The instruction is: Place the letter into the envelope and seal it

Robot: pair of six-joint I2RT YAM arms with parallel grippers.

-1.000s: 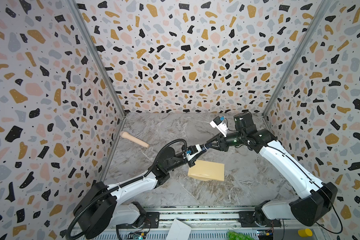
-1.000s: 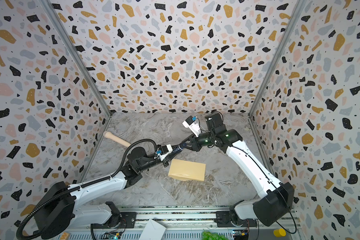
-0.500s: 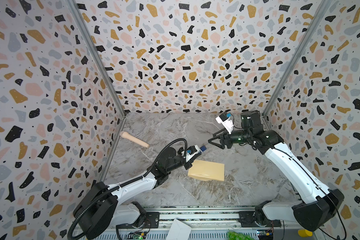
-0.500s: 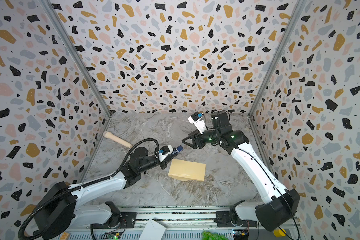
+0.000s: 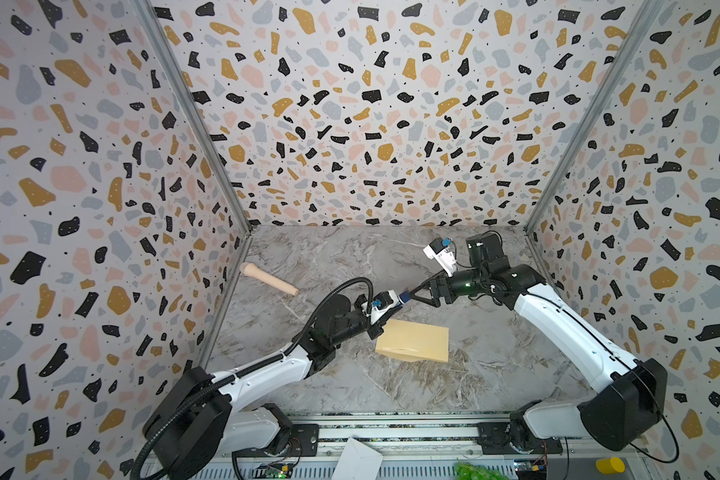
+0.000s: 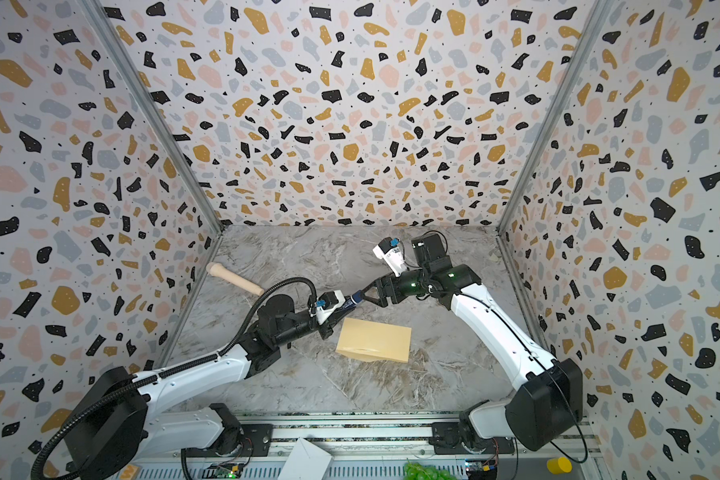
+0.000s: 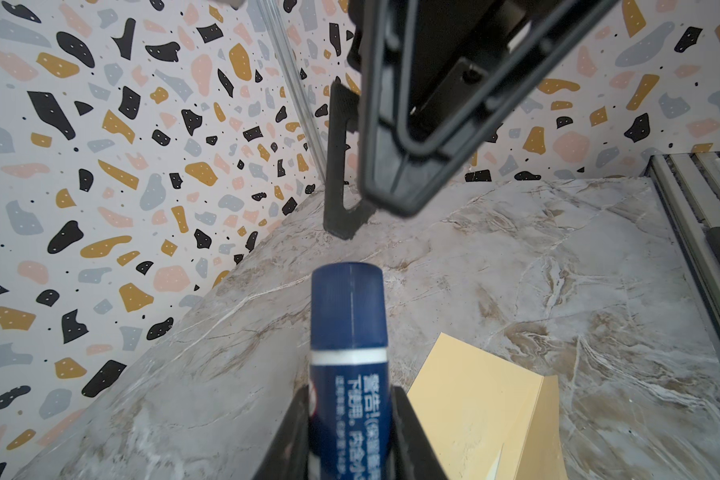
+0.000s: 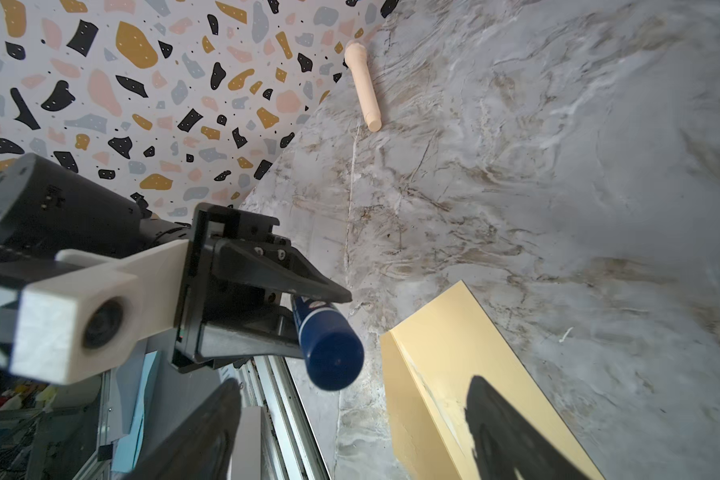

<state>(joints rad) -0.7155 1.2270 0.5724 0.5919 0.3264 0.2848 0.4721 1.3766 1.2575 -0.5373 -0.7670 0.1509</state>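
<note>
Step in hand: sealing, at the uncapping stage as I judge it. The glue has to be bared before the flap can be stuck down.
Left gripper (image 7: 350,436): my fingers pinch the body of a blue glue stick (image 7: 348,332), held off the marble tabletop (image 5: 495,374) at the centre of both top views, its capped end pointing toward my other arm.
Right gripper (image 5: 416,294): jaws spread wide, level with the stick's cap (image 8: 331,359) and just beyond its end, touching nothing.
Envelope (image 5: 416,343): lies flat on the tabletop just below and right of centre in both top views, near my left gripper, neither hand on it. I cannot tell whether the flap lies fully down.
Letter: not in sight in any view. I judge it is already inside the envelope.
Next move calls for: sliding my right jaws over the cap alone, above the white band, and closing on it. My left grip must hold firm while the two arms pull apart along the stick's axis.
Risk: a skewed pull could twist the stick out of my left fingers.
</note>
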